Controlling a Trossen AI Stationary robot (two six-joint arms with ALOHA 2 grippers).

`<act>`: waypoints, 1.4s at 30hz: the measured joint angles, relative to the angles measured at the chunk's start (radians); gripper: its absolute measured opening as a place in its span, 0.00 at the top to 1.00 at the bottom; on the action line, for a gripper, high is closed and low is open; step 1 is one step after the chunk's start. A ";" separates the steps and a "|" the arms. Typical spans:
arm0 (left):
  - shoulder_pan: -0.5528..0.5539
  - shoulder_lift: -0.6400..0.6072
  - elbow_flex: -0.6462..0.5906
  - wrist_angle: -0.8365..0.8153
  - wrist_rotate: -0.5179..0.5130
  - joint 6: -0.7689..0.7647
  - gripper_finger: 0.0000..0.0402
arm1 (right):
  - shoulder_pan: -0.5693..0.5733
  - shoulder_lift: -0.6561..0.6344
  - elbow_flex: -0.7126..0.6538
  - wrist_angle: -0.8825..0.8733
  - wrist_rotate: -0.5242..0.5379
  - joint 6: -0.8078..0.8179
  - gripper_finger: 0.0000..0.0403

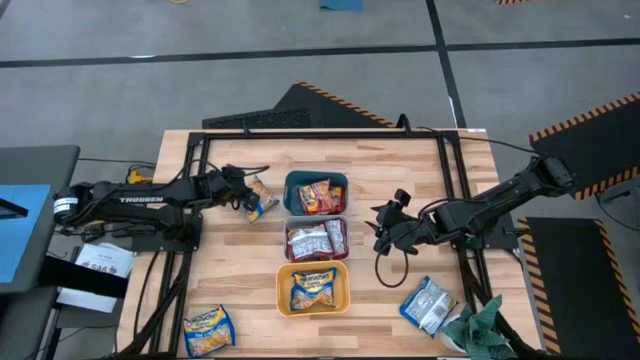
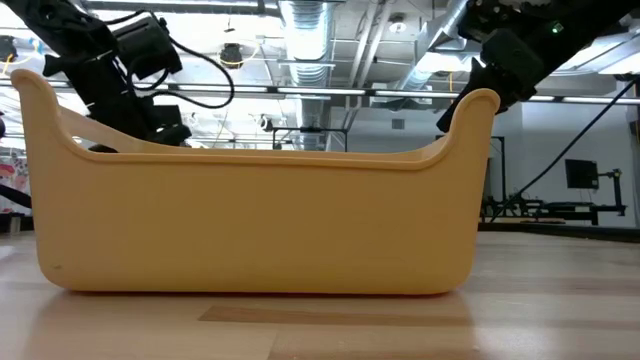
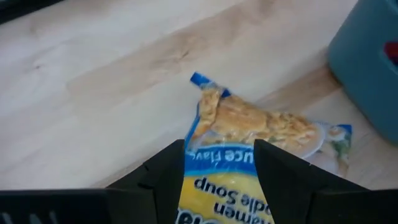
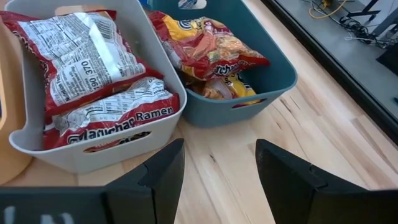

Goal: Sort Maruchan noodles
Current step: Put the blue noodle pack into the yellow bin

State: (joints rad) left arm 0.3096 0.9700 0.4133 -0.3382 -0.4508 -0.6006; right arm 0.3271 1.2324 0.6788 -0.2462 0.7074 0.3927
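Observation:
My left gripper (image 1: 247, 199) (image 3: 219, 147) is part open over a yellow-and-blue noodle packet (image 1: 262, 197) just left of the teal bin (image 1: 342, 181), which holds red-orange packets (image 4: 211, 46). The white bin (image 1: 287, 240) holds silver-white packets with red print (image 4: 93, 68). The orange bin (image 1: 282, 290) holds a yellow packet (image 1: 313, 290). Another yellow packet (image 1: 208, 330) lies flat at the near left. A silvery packet (image 1: 428, 305) lies flat at the near right. My right gripper (image 1: 384, 230) (image 4: 219, 149) is open and empty, right of the white bin. My left gripper holds its two fingers parted over the yellow-and-blue packet at the printed end nearest the wrist (image 3: 217, 171). The fingers come from the table's left. The rest of the packet sticks out past the fingertips toward the teal bin, its blue far corner (image 3: 200, 79) crumpled. The packet lies on the table.
A green cloth rag (image 1: 482, 325) lies at the near right corner beside the silvery packet. The three bins stand in a row down the table's middle. In the low view the orange bin (image 2: 250, 220) fills the front. A black frame (image 1: 445, 160) runs along the table's edges.

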 joint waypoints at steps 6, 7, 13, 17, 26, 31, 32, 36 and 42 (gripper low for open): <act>0.001 0.079 0.000 -0.006 0.001 -0.018 0.55 | 0.000 0.000 0.000 0.001 -0.001 0.001 0.46; 0.001 0.100 0.000 -0.002 0.001 -0.018 0.55 | 0.000 0.000 0.000 0.001 -0.001 0.001 0.46; 0.021 0.209 0.004 0.051 0.044 0.025 0.55 | 0.000 0.000 0.000 0.001 -0.001 0.001 0.46; 0.038 0.237 0.005 0.075 0.076 0.053 0.55 | 0.000 0.000 0.000 0.001 -0.001 0.001 0.46; 0.064 0.239 0.006 0.023 0.069 0.076 0.84 | 0.000 0.000 0.000 0.001 -0.001 0.001 0.46; 0.064 0.238 0.007 0.008 -0.006 0.127 0.98 | 0.000 0.000 0.000 0.001 -0.001 0.000 0.46; 0.065 0.233 0.011 0.000 -0.025 0.131 0.99 | 0.000 0.000 0.000 0.001 -0.001 0.000 0.46; 0.047 0.183 0.036 -0.024 -0.097 0.155 1.00 | 0.000 0.000 0.000 0.000 -0.001 0.000 0.46; -0.034 0.038 0.056 -0.061 -0.264 0.156 1.00 | 0.000 0.000 0.000 -0.003 -0.002 0.000 0.46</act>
State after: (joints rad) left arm 0.2754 1.0078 0.4694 -0.3992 -0.7145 -0.4450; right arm 0.3275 1.2324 0.6788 -0.2495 0.7054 0.3926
